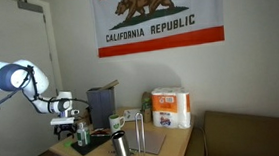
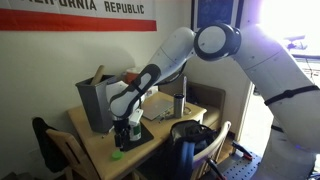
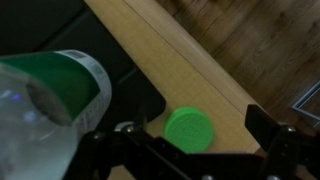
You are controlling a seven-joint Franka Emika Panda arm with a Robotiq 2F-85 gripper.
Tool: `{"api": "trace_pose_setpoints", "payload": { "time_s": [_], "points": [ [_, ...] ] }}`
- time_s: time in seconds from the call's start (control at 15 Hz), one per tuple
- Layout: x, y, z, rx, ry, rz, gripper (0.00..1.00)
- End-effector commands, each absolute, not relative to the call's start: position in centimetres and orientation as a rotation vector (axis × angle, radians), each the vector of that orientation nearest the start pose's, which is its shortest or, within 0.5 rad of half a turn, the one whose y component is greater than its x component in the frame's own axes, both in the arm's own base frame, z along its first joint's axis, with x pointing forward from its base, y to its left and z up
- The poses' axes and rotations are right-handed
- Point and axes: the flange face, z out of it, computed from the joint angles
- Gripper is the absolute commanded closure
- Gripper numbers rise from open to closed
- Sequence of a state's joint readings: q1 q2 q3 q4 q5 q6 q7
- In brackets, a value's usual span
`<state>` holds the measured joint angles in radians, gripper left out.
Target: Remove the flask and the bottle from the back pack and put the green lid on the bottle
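Observation:
The green lid lies flat on the wooden table near its edge; it also shows in an exterior view. My gripper is open right above it, one finger on each side, holding nothing. It shows in both exterior views, pointing down. The bottle, translucent with a green label, stands close beside the gripper on a flat black pad, as an exterior view also shows. The silver flask stands upright on the table. The black back pack sits below the table's edge.
A white-and-green mug, a metal paper-towel stand, a grey box and a pack of paper rolls are on the table. The table edge and wooden floor lie just beyond the lid. A chair stands by the table.

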<state>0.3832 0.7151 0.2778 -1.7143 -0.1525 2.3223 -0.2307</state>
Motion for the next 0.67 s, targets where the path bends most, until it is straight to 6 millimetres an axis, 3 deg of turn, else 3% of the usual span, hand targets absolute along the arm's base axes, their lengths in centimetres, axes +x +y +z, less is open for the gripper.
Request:
{"api": "trace_pose_setpoints", "payload": {
  "time_s": [0.0,0.6],
  "points": [
    [53.7,40.3,16.5,-2.661,-1.434,0.142,0.00],
    [52.7,43.0,13.9,-2.548,-1.530,0.133,0.00]
  ]
}}
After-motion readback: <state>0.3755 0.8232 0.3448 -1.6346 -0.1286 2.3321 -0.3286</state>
